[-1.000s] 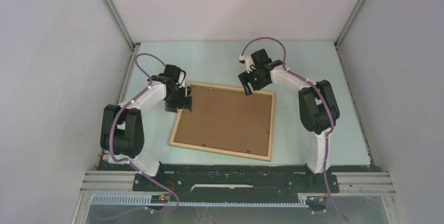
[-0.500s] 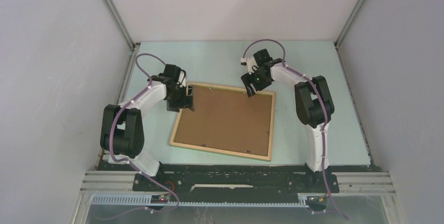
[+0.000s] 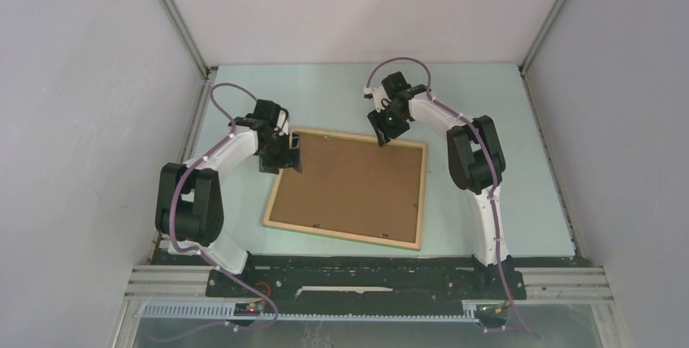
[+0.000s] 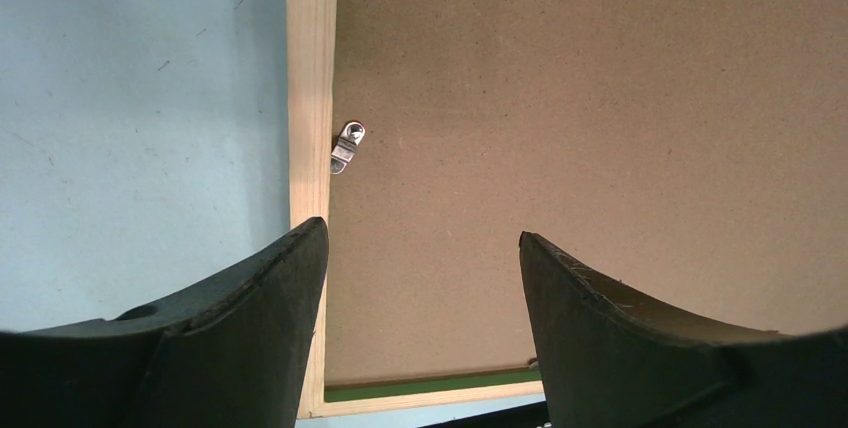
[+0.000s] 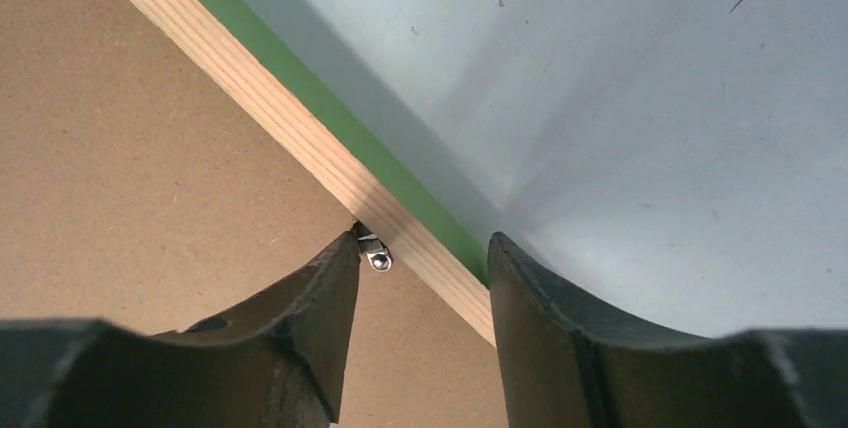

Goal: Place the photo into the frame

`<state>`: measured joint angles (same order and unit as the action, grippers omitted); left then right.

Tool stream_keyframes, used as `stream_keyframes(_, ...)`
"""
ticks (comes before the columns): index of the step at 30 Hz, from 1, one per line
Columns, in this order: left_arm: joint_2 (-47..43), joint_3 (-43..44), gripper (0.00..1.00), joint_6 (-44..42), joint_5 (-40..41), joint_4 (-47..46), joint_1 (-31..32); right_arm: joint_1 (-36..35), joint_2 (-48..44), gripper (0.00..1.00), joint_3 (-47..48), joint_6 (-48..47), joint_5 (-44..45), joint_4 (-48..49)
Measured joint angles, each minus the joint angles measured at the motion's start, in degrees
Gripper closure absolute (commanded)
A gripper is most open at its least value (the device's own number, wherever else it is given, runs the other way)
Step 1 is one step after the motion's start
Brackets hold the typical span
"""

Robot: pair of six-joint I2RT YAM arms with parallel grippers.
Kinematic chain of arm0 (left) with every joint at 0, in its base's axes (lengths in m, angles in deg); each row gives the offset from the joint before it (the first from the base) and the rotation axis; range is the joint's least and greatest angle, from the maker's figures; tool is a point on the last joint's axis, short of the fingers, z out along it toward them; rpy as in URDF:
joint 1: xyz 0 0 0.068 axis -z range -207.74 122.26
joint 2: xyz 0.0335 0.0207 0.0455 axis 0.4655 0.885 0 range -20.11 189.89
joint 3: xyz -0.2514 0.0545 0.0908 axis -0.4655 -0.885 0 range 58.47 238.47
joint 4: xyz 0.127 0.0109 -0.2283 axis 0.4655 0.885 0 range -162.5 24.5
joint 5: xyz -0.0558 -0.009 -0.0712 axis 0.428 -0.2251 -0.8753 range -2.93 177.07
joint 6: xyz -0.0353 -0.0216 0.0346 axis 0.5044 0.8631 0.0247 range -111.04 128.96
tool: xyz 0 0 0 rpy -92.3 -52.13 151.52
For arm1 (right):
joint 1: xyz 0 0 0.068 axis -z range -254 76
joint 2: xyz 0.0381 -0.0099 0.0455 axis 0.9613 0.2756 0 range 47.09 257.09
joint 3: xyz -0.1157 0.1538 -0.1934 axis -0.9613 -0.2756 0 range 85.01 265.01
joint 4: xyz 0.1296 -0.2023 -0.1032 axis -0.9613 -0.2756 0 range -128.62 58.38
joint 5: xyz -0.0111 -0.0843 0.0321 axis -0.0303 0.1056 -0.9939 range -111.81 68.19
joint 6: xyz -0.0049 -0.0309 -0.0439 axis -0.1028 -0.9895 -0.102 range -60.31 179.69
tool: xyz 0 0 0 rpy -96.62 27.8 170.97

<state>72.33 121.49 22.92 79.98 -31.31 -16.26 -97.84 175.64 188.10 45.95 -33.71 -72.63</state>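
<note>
The frame (image 3: 341, 236) lies flat on the table with its pale wood rails up, and a plain brown board (image 3: 349, 185) fills it. The photo is out of view. My left gripper (image 3: 291, 154) is open over the frame's far left corner; in the left wrist view its fingers (image 4: 270, 328) stand over the left rail (image 4: 310, 98) and the board, near a small metal clip (image 4: 347, 148). My right gripper (image 3: 386, 132) is open and straddles the far rail (image 5: 290, 133), one finger (image 5: 330, 298) touching a metal clip (image 5: 378, 259). A green edge shows beside that rail.
The pale blue table (image 3: 487, 161) is walled on the left, the right and the back. Two more small clips (image 3: 386, 237) sit on the frame's near rail. The black base bar (image 3: 366, 271) runs along the near edge.
My right gripper has shifted a little to the left along the frame's far rail and its arm has swung with it. The left arm and the frame have not moved.
</note>
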Motion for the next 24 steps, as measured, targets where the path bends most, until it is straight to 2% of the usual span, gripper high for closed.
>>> stream_keyframes(2, -0.2, 0.0, 0.23, 0.0, -0.2, 0.0, 0.0, -0.1, 0.3, 0.58, 0.6, 0.2, 0.3, -0.3)
stream_keyframes(7, -0.4, 0.0, 0.23, 0.0, -0.4, 0.0, 0.0, -0.3, 0.3, 1.0, 0.7, 0.1, 1.1, 0.1)
stream_keyframes(18, -0.4, 0.0, 0.23, 0.0, -0.4, -0.1, 0.0, 0.2, -0.7, 1.0, -1.2, 2.9, 0.0, 2.4)
stream_keyframes(19, -0.4, 0.0, 0.23, 0.0, -0.4, -0.1, 0.0, 0.4, -1.0, 0.97, -1.7, 3.2, -0.5, 3.0)
stream_keyframes(22, -0.4, 0.0, 0.22, 0.0, -0.3, -0.1, 0.0, 0.4, -1.0, 0.54, -1.8, 3.6, -0.8, 3.1)
stream_keyframes(24, -0.4, 0.0, 0.2, 0.0, -0.1, -0.1, 0.0, 0.0, -1.1, 0.4, -1.7, 3.8, -0.5, 3.0)
